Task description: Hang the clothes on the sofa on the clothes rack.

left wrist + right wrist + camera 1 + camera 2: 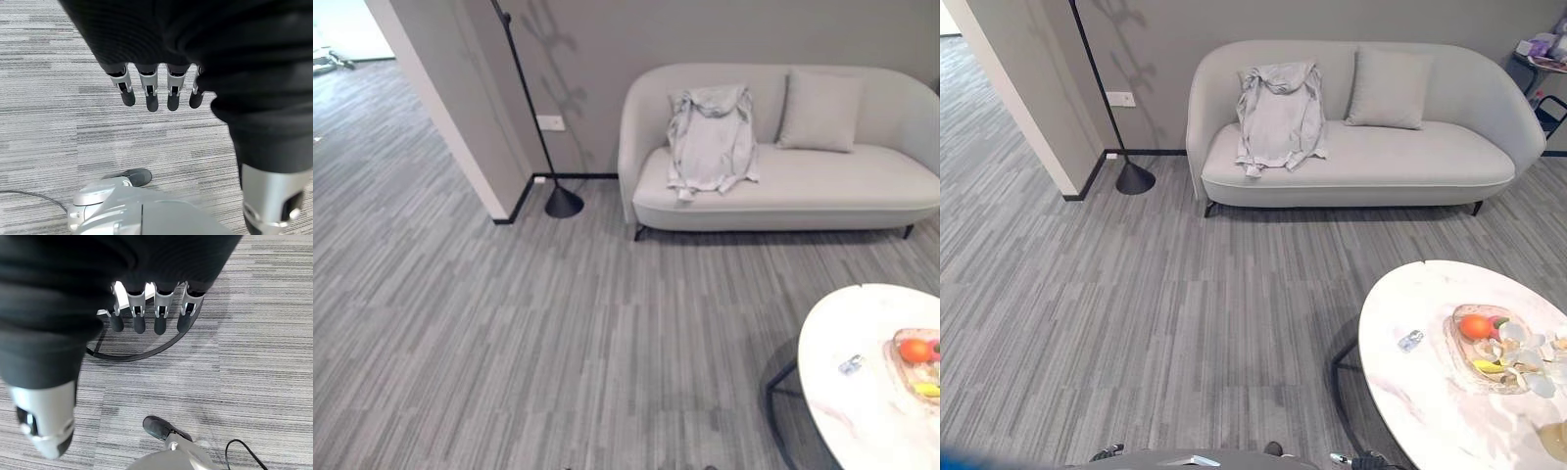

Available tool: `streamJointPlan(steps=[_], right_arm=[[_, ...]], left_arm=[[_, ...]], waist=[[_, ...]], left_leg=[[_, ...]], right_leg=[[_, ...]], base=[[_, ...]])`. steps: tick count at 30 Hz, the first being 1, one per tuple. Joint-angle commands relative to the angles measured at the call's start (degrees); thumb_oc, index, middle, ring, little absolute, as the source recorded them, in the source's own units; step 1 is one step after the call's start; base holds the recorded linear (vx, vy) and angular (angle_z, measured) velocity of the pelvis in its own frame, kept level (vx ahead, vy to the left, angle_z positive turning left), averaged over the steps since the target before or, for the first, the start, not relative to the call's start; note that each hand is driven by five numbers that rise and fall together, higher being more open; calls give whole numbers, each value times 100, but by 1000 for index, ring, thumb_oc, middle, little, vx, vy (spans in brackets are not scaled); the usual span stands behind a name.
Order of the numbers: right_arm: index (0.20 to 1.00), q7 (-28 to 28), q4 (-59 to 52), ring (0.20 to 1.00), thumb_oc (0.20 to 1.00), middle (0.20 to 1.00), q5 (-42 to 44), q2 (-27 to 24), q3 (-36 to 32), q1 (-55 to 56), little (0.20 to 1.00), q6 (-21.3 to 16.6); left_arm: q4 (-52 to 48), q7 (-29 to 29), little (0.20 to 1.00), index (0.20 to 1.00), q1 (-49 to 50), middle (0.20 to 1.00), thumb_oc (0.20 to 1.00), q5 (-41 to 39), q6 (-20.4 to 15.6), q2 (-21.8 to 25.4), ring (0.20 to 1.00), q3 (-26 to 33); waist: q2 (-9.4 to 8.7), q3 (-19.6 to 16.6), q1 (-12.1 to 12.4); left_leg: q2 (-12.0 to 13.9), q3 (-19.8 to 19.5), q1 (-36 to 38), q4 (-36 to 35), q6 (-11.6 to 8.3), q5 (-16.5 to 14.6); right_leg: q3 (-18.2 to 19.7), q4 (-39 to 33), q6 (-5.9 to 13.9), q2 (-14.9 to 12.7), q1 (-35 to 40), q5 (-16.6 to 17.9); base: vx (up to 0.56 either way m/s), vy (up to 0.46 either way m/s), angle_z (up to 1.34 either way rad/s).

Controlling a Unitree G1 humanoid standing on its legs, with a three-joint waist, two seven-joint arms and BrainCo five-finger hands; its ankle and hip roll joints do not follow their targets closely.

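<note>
A light grey garment (710, 137) lies draped over the backrest and seat at the left end of a pale sofa (832, 181) against the far wall. Left of the sofa stands a thin black pole on a cone-shaped base (563, 202), leaning up along the wall. My left hand (152, 93) hangs over the grey floor with its fingers straight and nothing in it. My right hand (160, 318) hangs the same way, open and empty, near the table's black ring foot (142, 355). Both hands are far from the sofa.
A cushion (819, 110) rests on the sofa's right half. A round white table (1430, 382) with a tray of fruit (1489, 348) stands at the near right. A wall corner (460, 127) juts out at left. Open striped floor (558, 323) lies between me and the sofa.
</note>
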Motion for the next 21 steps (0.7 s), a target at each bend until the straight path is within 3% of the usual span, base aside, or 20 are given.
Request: streamJointPlan(steps=[1,21], right_arm=[[1000,-69,84,1000,1000,1000,147,-208,-49,-285,1000,-106],[1000,-67,112,1000,1000,1000,100,-235,-17,-270,1000,-116]], left_arm=[[356,-2,1000,1000,-376,1000,1000,124,-47,42,1000,-137],[355,2,1000,1000,-430,1000,1000,255,-54,32,1000,-244]], waist=[[-35,-27,13],[-36,1,-27]], left_leg=[[156,-33,-52,19,-410,-15],[175,-30,-69,19,-429,-7]], right_leg=[[0,93,1017,-670,104,-81],[-6,93,1004,-640,100,-87]], base=[[0,0,0],[0,0,0]])
